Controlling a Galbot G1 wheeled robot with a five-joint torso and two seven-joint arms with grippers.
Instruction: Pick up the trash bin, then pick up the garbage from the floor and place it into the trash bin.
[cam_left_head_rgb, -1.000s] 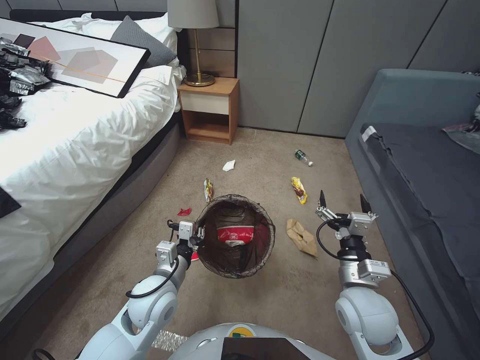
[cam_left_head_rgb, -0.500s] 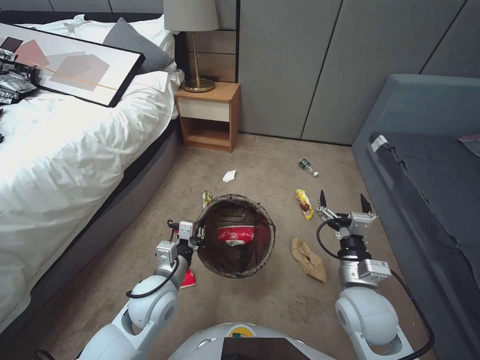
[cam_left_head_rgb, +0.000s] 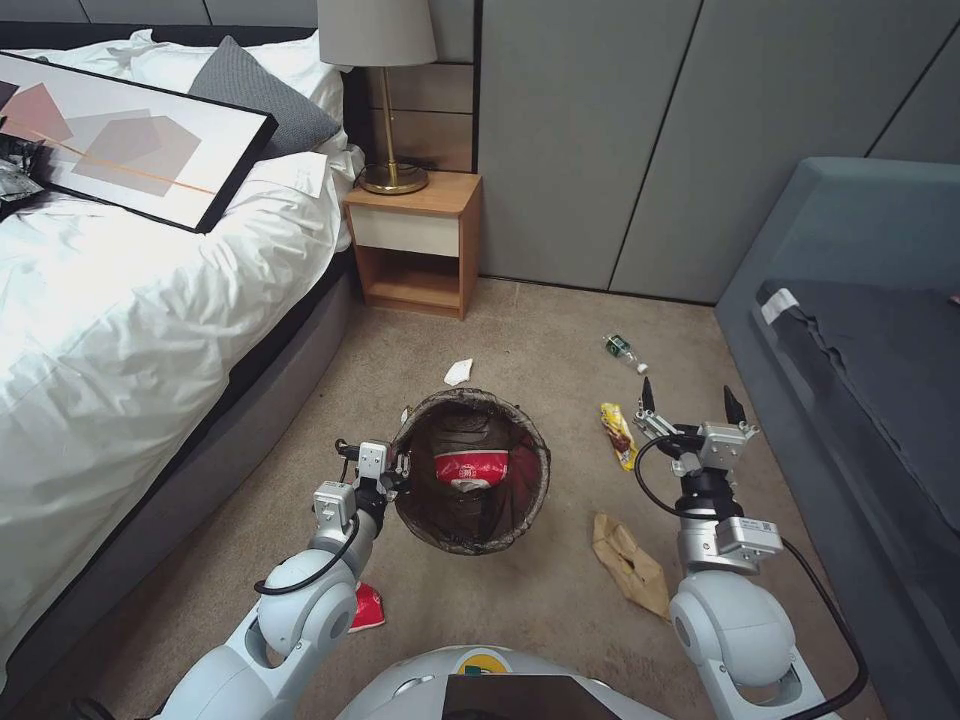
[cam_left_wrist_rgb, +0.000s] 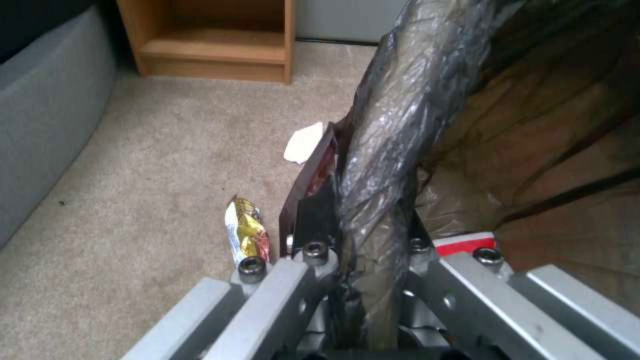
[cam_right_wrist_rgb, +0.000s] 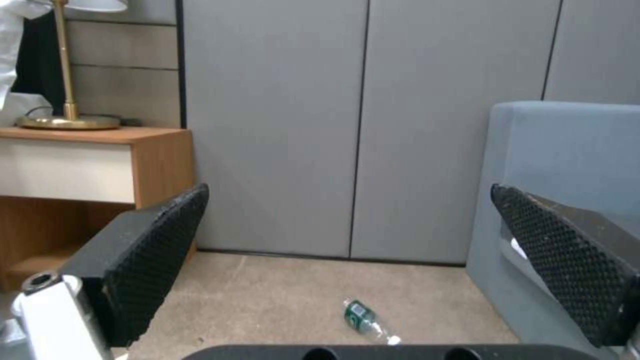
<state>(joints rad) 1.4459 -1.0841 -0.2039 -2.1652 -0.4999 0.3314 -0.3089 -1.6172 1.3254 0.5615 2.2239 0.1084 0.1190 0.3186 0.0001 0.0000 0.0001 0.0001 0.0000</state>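
In the head view, the trash bin (cam_left_head_rgb: 471, 470) is held above the floor (cam_left_head_rgb: 530, 330) by the left gripper (cam_left_head_rgb: 385, 470), its jaws clamped on the lined rim; a red-and-white cup (cam_left_head_rgb: 470, 468) is seen inside. The right gripper (cam_left_head_rgb: 689, 403) is held with jaws spread wide and empty, near the yellow wrapper (cam_left_head_rgb: 619, 434). The brown paper bag (cam_left_head_rgb: 630, 565), bottle (cam_left_head_rgb: 622, 349), tissue (cam_left_head_rgb: 458, 372) and a red piece (cam_left_head_rgb: 366, 607) are left on the carpet. The bin is best kept level while the open jaws are lowered squarely over one piece.

In the left wrist view, the rim is seen pinched between the jaws; another wrapper (cam_left_wrist_rgb: 247, 235) is partly hidden.

In the right wrist view, the bottle (cam_right_wrist_rgb: 363, 320) is partly cut off.
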